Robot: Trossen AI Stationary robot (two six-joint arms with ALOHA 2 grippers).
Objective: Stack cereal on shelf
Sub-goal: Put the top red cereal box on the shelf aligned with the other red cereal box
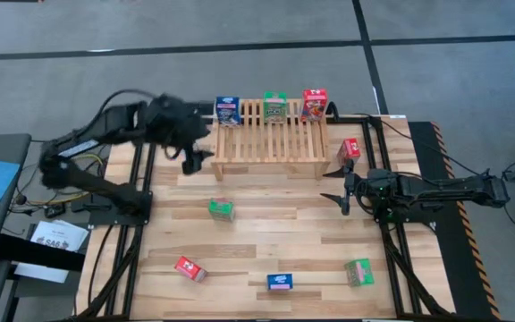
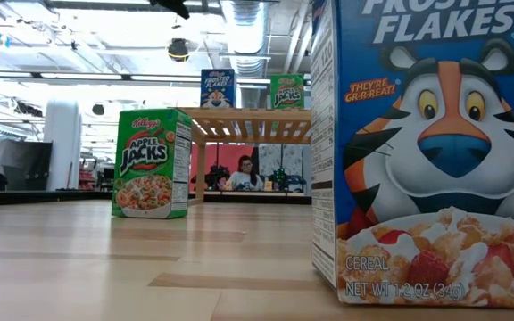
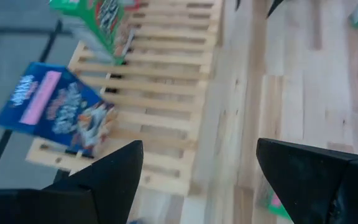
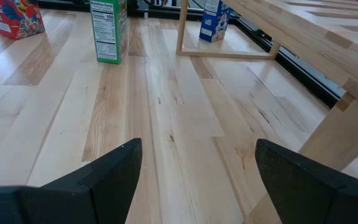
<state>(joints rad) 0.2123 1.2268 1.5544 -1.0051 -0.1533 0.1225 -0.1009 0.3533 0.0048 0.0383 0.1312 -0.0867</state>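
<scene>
The wooden slatted shelf stands at the table's far middle. A blue box, a green box and a red box stand upright along its far edge. Loose boxes rest on the table: red, green, red, blue, green. Another blue box stands on the table past the shelf's leg. My left gripper is open and empty above the shelf's left end. My right gripper is open and empty, low over the table to the right of the shelf's near corner.
Black frame rails run along both sides of the table. In the low view the blue box fills the right and a green box stands at the left. Bare planks lie ahead of my right gripper.
</scene>
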